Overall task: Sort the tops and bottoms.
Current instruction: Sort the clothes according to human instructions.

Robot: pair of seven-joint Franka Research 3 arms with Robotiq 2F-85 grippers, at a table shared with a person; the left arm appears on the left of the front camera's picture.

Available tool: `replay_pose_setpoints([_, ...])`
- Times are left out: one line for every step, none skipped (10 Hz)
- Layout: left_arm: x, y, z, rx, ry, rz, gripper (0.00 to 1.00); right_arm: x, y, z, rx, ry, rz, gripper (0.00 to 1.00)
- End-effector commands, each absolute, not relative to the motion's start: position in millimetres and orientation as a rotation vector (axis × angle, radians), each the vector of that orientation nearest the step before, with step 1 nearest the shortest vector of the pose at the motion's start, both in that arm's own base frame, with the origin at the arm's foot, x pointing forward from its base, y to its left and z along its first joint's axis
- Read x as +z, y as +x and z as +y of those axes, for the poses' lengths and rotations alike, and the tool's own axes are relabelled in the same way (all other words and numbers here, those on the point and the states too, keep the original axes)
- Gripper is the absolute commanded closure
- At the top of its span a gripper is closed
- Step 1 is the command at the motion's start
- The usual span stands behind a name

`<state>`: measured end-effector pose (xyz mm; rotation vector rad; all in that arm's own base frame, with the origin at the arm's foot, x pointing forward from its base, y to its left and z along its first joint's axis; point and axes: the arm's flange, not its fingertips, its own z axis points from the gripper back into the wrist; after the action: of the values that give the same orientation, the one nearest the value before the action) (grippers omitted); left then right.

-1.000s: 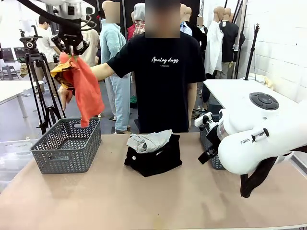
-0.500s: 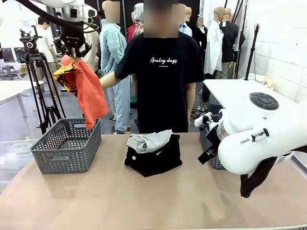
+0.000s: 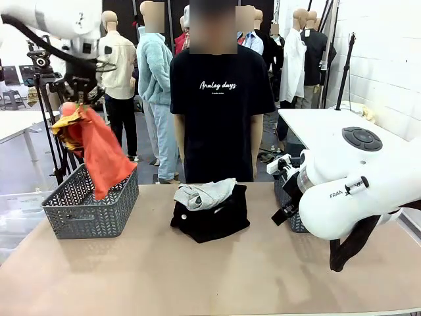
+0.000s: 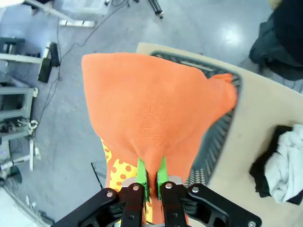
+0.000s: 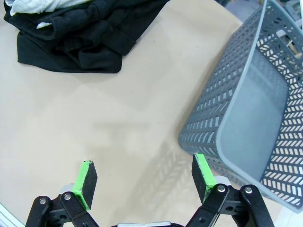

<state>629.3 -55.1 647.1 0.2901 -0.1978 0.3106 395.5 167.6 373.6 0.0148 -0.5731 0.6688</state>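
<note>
My left gripper hangs high above the left grey basket, shut on the red-orange top, which dangles down to the basket's rim. In the left wrist view the green fingertips pinch the orange cloth, and its yellow spotted patch shows beside them. The pale grey top lies on the black bottoms at the table's middle. In the right wrist view my right gripper stands open over bare table, between the black bottoms and the right basket.
A person in a black T-shirt stands at the far side of the table, arms down. The second grey basket sits at the right behind the white right arm. A tripod stands behind the left basket.
My left gripper has swung left and lower with the red-orange top, which now hangs at the left basket. The person's hand has let go of the top and dropped. The right arm is still.
</note>
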Motion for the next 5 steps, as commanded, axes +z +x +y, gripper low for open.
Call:
replay_pose_setpoints([633, 615, -41, 0.303, 0.184, -0.242, 1.0, 373, 395, 168, 0.667, 0.017, -0.572, 0.0])
replay_pose_setpoints([613, 620, -33, 0.263, 0.179, -0.239, 1.0, 373, 395, 168, 0.667, 0.017, -0.572, 0.0])
replay_pose_setpoints([591, 619, -35, 0.193, 0.073, -0.192, 1.0, 373, 395, 168, 0.667, 0.017, -0.572, 0.0])
replay_pose_setpoints([570, 611, -46, 0.132, -0.012, -0.158, 1.0, 373, 395, 168, 0.667, 0.017, -0.572, 0.0])
replay_pose_setpoints([554, 605, -50, 0.134, -0.05, -0.123, 1.0, 373, 395, 168, 0.667, 0.017, -0.572, 0.0])
